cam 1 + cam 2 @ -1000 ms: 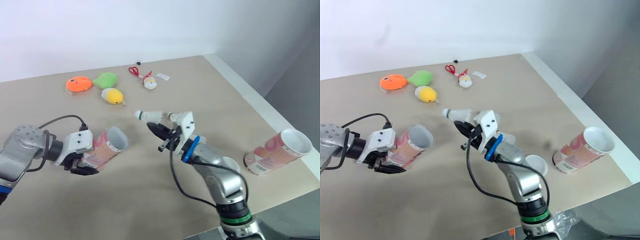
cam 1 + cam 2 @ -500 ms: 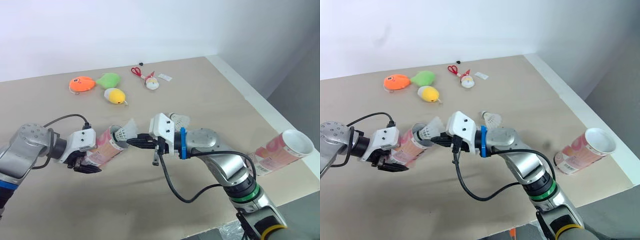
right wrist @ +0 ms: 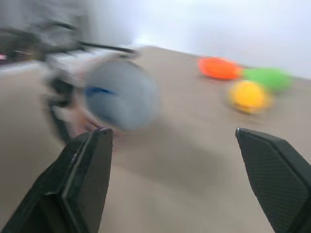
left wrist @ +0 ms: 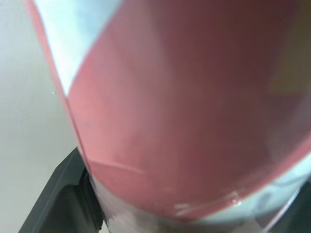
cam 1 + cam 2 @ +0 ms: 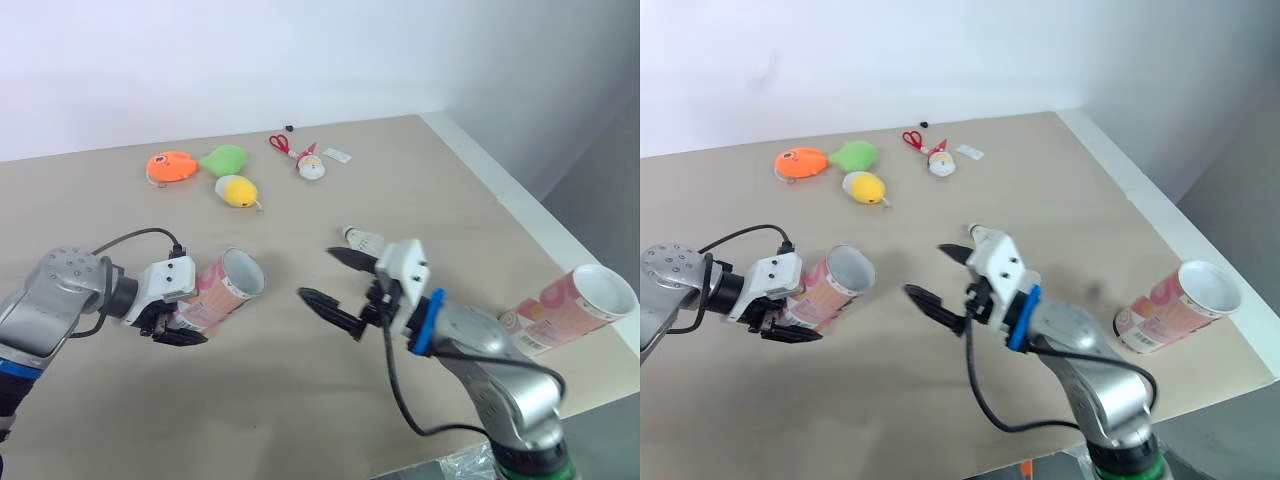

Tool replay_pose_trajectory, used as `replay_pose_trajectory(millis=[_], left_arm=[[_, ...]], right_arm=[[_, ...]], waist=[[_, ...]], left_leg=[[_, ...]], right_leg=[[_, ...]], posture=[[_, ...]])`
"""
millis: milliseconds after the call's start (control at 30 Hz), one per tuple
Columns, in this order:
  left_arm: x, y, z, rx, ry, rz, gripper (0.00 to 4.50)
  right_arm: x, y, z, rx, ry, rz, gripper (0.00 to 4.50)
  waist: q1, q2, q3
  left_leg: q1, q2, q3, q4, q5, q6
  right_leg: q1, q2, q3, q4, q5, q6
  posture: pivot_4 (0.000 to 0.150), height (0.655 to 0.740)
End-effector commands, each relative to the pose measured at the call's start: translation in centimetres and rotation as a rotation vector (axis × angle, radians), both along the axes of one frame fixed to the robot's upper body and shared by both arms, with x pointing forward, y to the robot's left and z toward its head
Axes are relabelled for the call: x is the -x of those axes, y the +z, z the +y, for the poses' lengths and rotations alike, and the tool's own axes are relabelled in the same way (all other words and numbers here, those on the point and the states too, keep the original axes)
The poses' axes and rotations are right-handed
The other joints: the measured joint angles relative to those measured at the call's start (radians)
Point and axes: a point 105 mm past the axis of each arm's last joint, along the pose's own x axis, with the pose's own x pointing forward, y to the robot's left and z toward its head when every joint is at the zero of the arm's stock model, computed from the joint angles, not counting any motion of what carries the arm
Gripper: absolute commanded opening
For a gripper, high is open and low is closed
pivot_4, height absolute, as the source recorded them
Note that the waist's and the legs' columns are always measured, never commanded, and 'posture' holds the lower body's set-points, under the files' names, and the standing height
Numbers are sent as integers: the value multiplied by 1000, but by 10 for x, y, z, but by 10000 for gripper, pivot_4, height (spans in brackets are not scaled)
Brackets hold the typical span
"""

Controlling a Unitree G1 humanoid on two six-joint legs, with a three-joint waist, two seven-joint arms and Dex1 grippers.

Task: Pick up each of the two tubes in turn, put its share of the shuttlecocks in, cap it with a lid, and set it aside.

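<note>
Tube (image 5: 222, 290) in the near left of the table (image 5: 300, 400) is clenched in the left gripper (image 5: 175, 328) at its closed end, tilted with its open mouth turned toward the right gripper (image 5: 318, 272). Whether it touches the table cannot be told. The left wrist view adds only the tube's pink wall pressed up close against a black finger (image 4: 58, 194). The right wrist view looks between that gripper's own fingers (image 3: 82, 179), spread wide and holding nothing, straight at the blurred round mouth of the tube; what lies inside cannot be made out.

Bare tabletop runs between the two grippers and along the near edge. The second tube (image 5: 570, 305) stands upright close to the table's right edge, well apart from both grippers, its mouth pointing up.

Just beyond the right gripper rests a shuttlecock (image 5: 362, 238). Farther back sit an orange toy (image 5: 172, 165), a green toy (image 5: 225, 158) and a yellow toy (image 5: 238, 190) in a cluster, then scissors (image 5: 282, 143), a small figure (image 5: 311, 167) and a white tag (image 5: 338, 155) near the far edge.

Count: two tubes, one shuttlecock, three soft toys, one pair of scissors, one figure, one tag
</note>
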Motion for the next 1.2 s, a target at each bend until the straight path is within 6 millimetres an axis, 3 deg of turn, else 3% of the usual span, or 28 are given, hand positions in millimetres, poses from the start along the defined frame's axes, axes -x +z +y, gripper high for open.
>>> replay_pose_trajectory(millis=[33, 233, 400, 700, 800, 1033, 1100, 1200], left_arm=[[2, -8, -3, -6, -19, 36, 33438], [2, -10, -3, -9, -26, 41, 33438], [1, -11, -7, -2, -37, 38, 33438], [-2, -7, -8, 9, -33, 14, 33438], [0, -5, -9, 18, -29, 14, 33438], [1, -4, -10, 30, -24, 8, 33438], [1, -5, -10, 31, -24, 10, 33438], [1, -6, -9, 23, -20, 16, 33438]], right_arm=[[11, 4, -20, 17, -151, -88, 44643], [15, -22, -50, -62, -411, 41, 44643], [5, -54, -55, -88, -504, 176, 44643], [-21, -61, -54, -165, -549, 233, 44643], [-30, -61, -56, -186, -567, 239, 37544], [-32, -60, -58, -212, -574, 243, 1185], [-30, -57, -60, -227, -570, 236, 463], [-10, -26, -50, -346, -397, 150, 463]], waist=[[0, 2, -1], [-2, 2, -2], [-2, 2, -2], [-1, 3, -2], [-2, 3, -2], [-1, 3, -2], [-1, 3, -2], [-1, 3, -2]], left_leg=[[0, 0, 0, 0, 0, 0], [2, -1, 1, 0, 0, -1], [3, -1, 2, 1, 1, -1], [3, -4, 3, 1, 1, -1], [2, -5, 3, 1, 1, -1], [1, -5, 2, 1, 1, -1], [1, -5, 2, 1, 1, -1], [1, -6, 2, 1, 1, -1]], right_leg=[[0, 0, 0, 0, 0, 0], [1, 0, 3, 0, 1, 2], [2, 0, 5, 0, 1, 1], [2, 0, 9, 0, 0, 3], [2, -1, 9, 0, 1, 5], [2, -2, 10, 0, 1, 6], [2, -2, 9, 0, 1, 6], [2, -2, 9, 0, 1, 6]], posture=[[1500, 7400], [1500, 7400], [1500, 7400], [1500, 7400], [1500, 7400], [1500, 7400], [1500, 7400], [1500, 7400]])
